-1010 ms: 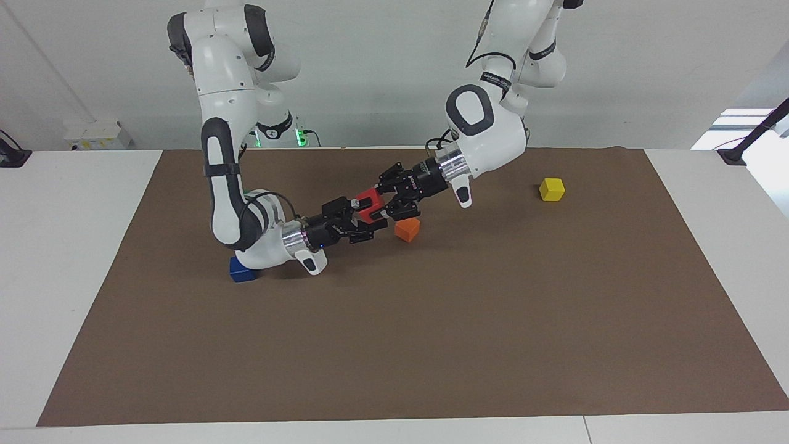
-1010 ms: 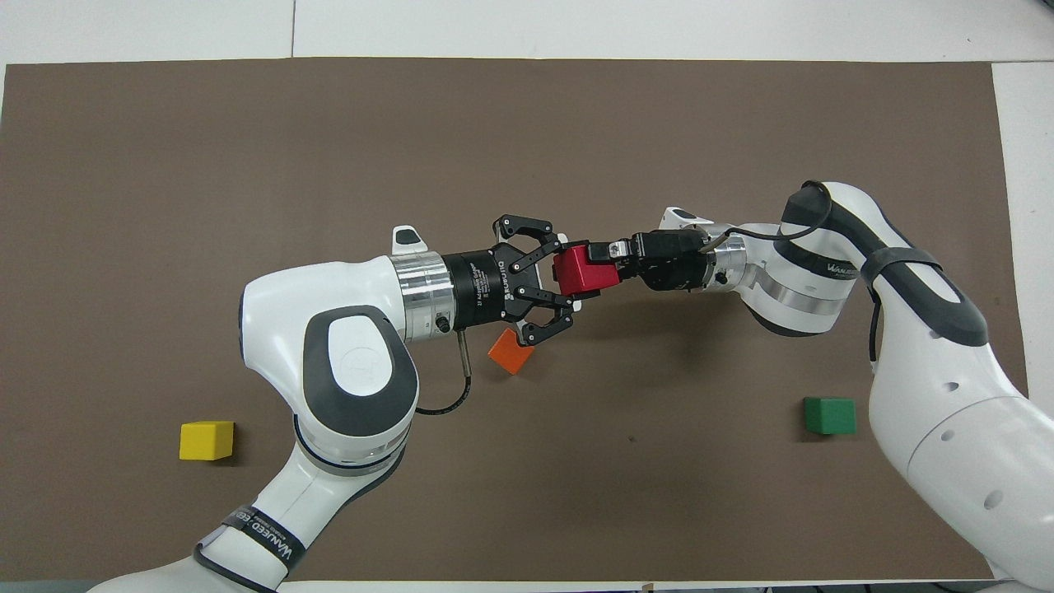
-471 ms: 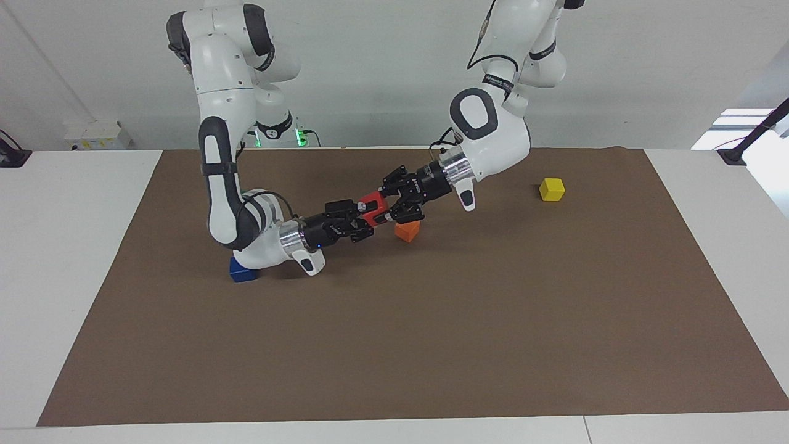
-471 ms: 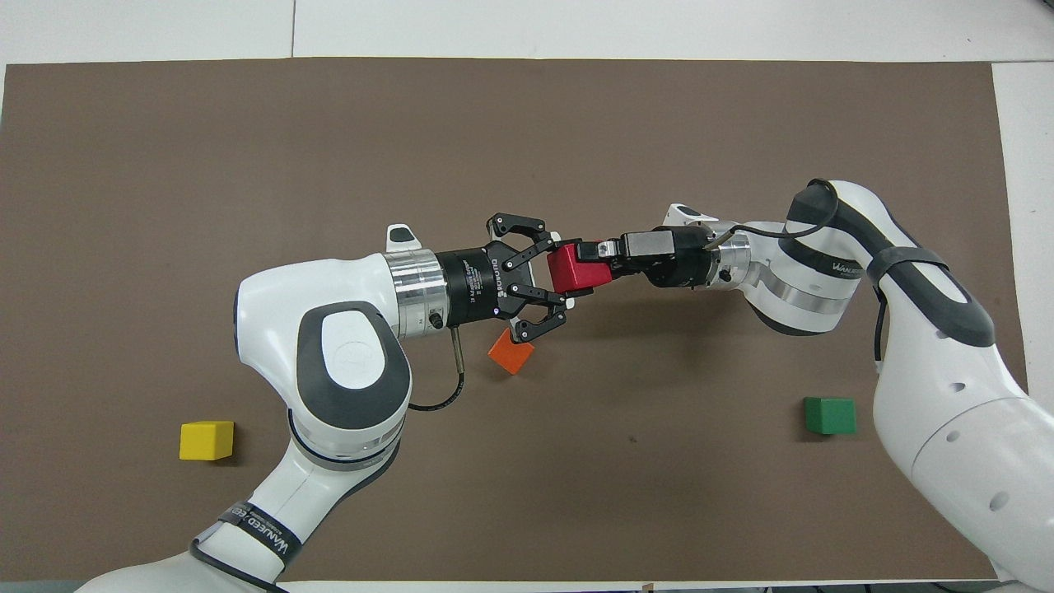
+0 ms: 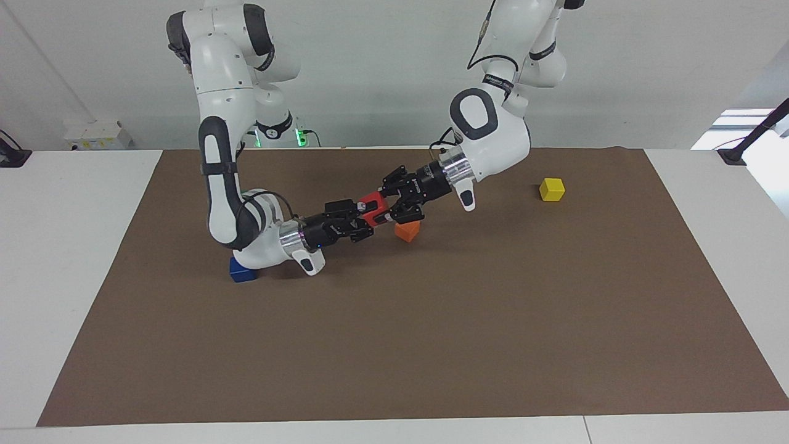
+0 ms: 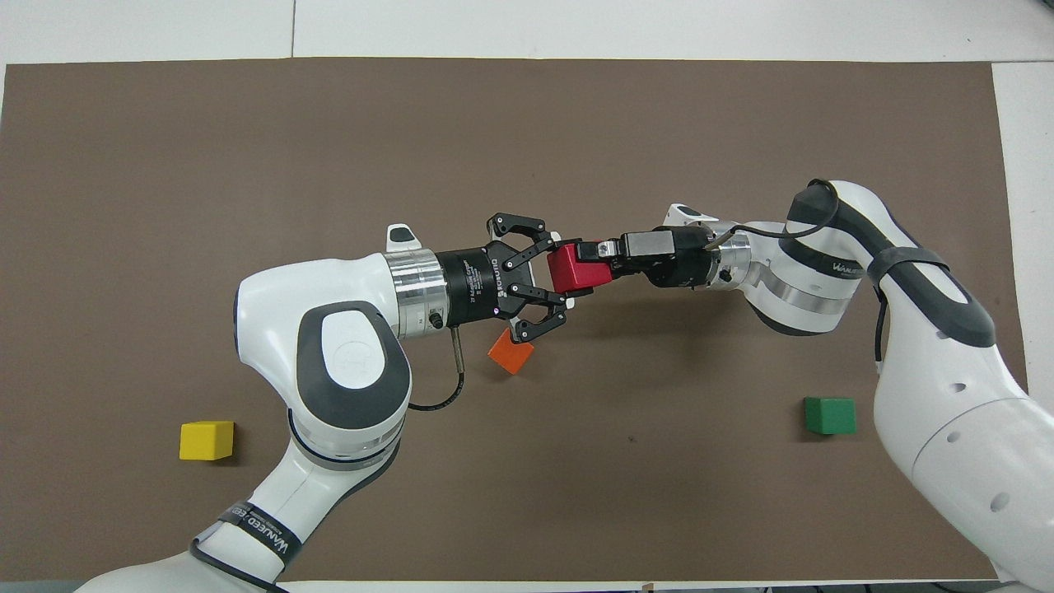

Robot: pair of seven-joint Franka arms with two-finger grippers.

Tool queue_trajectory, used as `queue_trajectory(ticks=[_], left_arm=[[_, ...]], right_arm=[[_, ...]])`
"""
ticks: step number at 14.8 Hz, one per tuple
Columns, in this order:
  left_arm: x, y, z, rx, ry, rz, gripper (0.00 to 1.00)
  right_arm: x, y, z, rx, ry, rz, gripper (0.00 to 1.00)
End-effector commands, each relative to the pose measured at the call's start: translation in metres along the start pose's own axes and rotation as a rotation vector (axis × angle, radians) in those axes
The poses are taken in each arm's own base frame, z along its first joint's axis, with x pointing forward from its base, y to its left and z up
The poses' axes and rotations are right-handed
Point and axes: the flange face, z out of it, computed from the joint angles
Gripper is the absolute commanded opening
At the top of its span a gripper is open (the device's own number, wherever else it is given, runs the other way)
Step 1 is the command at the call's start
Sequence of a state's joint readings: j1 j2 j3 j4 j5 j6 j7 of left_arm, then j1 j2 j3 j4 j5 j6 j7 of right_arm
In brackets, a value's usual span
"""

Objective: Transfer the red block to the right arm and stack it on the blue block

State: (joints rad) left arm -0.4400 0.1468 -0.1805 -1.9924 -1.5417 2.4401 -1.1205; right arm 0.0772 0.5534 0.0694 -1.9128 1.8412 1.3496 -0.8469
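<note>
Both arms have held still this past half-second over the brown mat on the white table. My right gripper clamps the small red cube in the air, and the left gripper still grips it too. I'd call the handover not yet done. The blue cube waits under the right arm.

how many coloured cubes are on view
5. The red block is held up between the right gripper and left gripper; orange cube below them; yellow cube toward the left arm's end; green cube and blue block toward the right arm's.
</note>
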Motion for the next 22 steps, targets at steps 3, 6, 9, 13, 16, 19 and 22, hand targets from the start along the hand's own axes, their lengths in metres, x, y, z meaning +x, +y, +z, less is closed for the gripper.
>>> queue_trajectory(ticks=[3,6,9,13,16,19,22], left_arm=[[-0.006,-0.001,-0.001,0.017,-0.021,0.020,1.00],[-0.003,0.005,-0.007,0.006,-0.021,0.016,1.00],[-0.003,0.005,-0.008,0.009,-0.023,0.016,1.00],[-0.001,0.007,-0.009,0.016,-0.028,0.012,1.00],[0.005,0.016,-0.022,0.019,-0.042,0.026,1.00],[0.015,0.031,-0.041,0.031,-0.040,0.044,1.00],[0.028,0.045,-0.064,0.067,-0.003,0.122,1.00]], right_arm=[[0.000,-0.007,-0.002,-0.037,0.051,0.019,0.00],[0.000,-0.006,-0.002,-0.040,0.053,0.024,0.00],[0.001,-0.006,-0.001,-0.050,0.060,0.023,0.00],[0.000,-0.005,0.000,-0.053,0.060,0.025,0.00],[0.001,-0.005,-0.001,-0.055,0.062,0.025,0.00],[-0.001,-0.004,0.000,-0.053,0.062,0.029,0.00],[-0.001,-0.003,-0.001,-0.056,0.063,0.028,0.00]])
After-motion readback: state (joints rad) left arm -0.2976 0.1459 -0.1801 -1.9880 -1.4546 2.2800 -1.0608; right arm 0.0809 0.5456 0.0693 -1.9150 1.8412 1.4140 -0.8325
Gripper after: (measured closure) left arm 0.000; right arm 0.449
